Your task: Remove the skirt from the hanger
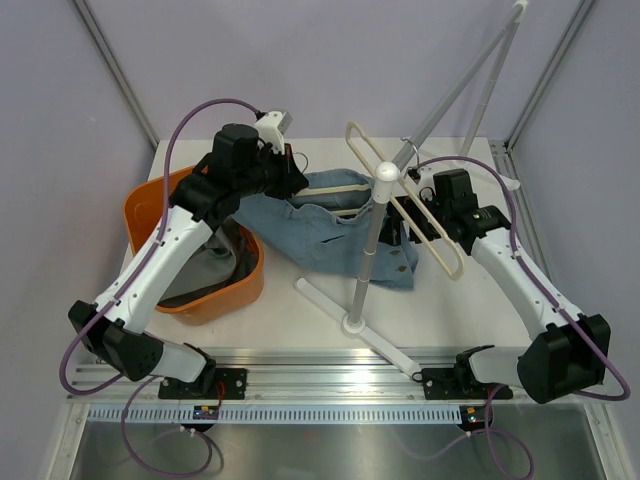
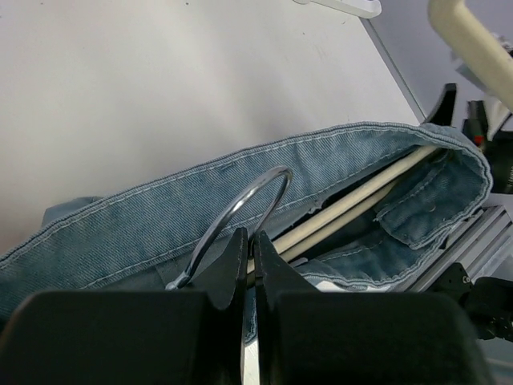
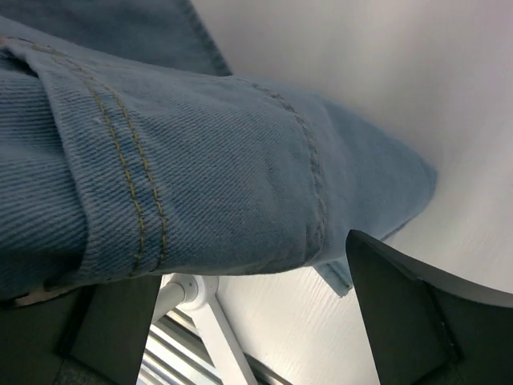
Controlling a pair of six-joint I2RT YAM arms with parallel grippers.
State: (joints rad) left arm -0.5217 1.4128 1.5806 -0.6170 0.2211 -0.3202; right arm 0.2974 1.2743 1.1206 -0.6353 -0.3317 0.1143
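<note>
Top external view has the denim skirt (image 1: 320,235) held up over the table (image 1: 470,300) between the arms, its cream hanger (image 1: 338,189) tucked inside the waistband. The left gripper (image 1: 293,170) is pinched together on the hanger at the foot of its metal hook (image 2: 279,172) (the wrist view shows it best). The right gripper (image 1: 425,225) sits at the skirt's right edge, fingers (image 3: 425,321) spread apart, a denim fold between them

white surface (image 1: 460,300) pale and matte | left: orange plastic basket (image 1: 215,300) standing on it | middle: blue denim skirt (image 1: 320,235) hanging above the surface from its hanger | near edge of the skirt: white tube stand (image 1: 353,322), foot bars flat on the surface
</note>
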